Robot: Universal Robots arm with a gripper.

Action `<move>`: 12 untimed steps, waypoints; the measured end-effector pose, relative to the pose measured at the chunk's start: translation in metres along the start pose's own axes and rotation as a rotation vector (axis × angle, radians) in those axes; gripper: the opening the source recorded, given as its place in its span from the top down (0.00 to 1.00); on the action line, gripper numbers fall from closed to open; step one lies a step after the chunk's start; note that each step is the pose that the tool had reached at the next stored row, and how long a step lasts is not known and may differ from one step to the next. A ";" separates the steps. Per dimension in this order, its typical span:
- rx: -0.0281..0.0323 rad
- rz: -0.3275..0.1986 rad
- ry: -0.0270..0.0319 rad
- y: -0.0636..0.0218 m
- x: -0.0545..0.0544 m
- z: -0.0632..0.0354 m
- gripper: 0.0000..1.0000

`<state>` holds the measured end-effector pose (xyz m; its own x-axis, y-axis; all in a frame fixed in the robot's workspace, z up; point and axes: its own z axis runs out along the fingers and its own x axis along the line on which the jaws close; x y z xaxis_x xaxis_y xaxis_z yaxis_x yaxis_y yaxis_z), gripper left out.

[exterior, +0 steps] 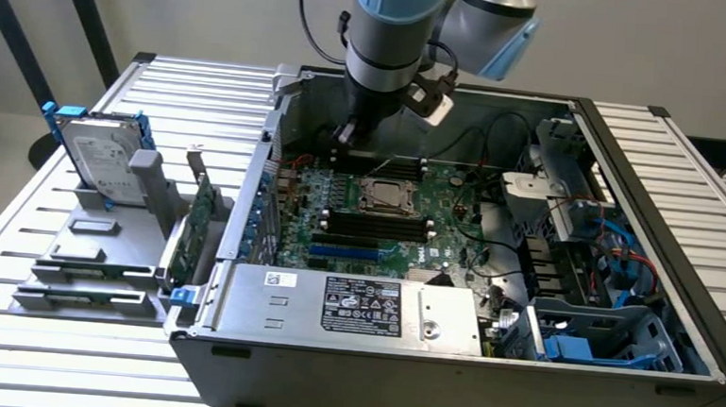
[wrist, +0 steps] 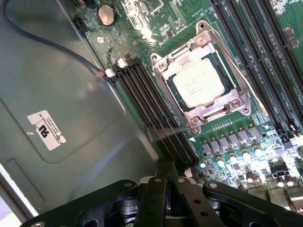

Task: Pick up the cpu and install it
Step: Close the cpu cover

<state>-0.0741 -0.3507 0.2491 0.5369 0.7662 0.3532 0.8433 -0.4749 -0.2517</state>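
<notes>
The cpu [wrist: 198, 83], a small square chip with a silvery-grey top, lies flat in its socket frame on the green motherboard [wrist: 236, 142]. In the exterior view the cpu [exterior: 386, 195] sits mid-board inside the open computer case [exterior: 454, 370]. My gripper [exterior: 348, 142] hangs inside the case over the far side of the board, just beyond the cpu. In the wrist view the gripper [wrist: 169, 176] is shut, its two black fingers pressed together with nothing between them, above the black memory slots [wrist: 156, 113] beside the socket.
A silver hard drive with blue rails [exterior: 98, 159] and upright green cards [exterior: 192, 229] stand in a grey holder at the exterior view's left. A silver power supply [exterior: 350, 303] fills the case's near side. A drive cage with blue cables [exterior: 599, 265] is at the right.
</notes>
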 end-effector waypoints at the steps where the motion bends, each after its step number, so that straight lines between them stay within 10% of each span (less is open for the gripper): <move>1: -0.0020 -0.001 0.0016 0.0001 0.000 0.0002 0.89; 12: -0.0070 -0.004 0.0046 0.0048 -0.007 0.0141 0.89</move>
<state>-0.0740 -0.3519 0.2328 0.5333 0.7663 0.3584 0.8458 -0.4745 -0.2439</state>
